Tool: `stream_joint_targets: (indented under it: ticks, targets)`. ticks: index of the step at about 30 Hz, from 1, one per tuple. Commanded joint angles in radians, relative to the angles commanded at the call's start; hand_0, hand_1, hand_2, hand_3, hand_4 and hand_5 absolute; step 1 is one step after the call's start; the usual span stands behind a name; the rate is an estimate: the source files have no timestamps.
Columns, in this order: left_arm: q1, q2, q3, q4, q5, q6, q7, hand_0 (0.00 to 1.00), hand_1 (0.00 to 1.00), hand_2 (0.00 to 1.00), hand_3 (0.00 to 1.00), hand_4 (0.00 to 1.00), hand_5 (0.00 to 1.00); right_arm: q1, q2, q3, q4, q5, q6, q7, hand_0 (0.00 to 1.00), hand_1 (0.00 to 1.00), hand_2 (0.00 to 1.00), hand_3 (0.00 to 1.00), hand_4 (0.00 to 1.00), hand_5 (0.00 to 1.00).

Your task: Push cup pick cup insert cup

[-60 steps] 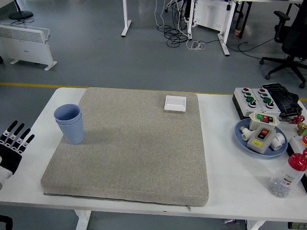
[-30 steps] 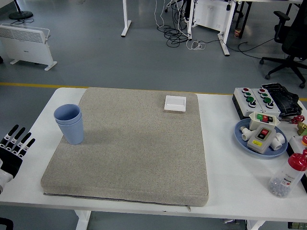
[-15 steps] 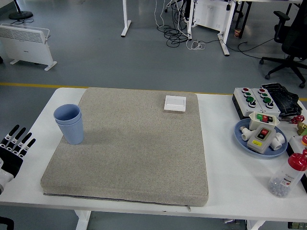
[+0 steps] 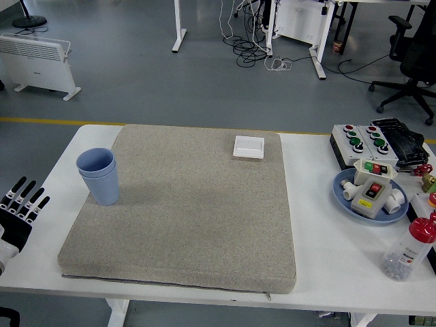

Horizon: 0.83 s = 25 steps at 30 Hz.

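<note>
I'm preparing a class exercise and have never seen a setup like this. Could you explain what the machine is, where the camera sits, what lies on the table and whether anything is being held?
The single picture comes from a camera high on a humanoid robot, looking down over a white table. Only its left hand shows, at the left edge, black with white-banded fingers spread, holding nothing. The right hand is out of view.

A grey mat covers most of the table. On the mat's left stand blue cups, apparently one nested inside another. A small white square switch lies near its far edge. At the right are push-button boxes, a blue plate of parts and a red-capped bottle.
</note>
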Motion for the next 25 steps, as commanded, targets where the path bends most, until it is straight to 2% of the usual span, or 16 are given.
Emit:
stream_joint_targets:
  ticks: [25]
  targets:
    - [-0.003,-0.003,-0.007,0.005,0.006,0.004,-0.003,0.783,0.781,0.828,0.75,0.629,0.998,0.004,-0.001,0.004,0.0,-0.003,0.001,0.002,0.748,0.697,0.68,0.583,0.189,0.531]
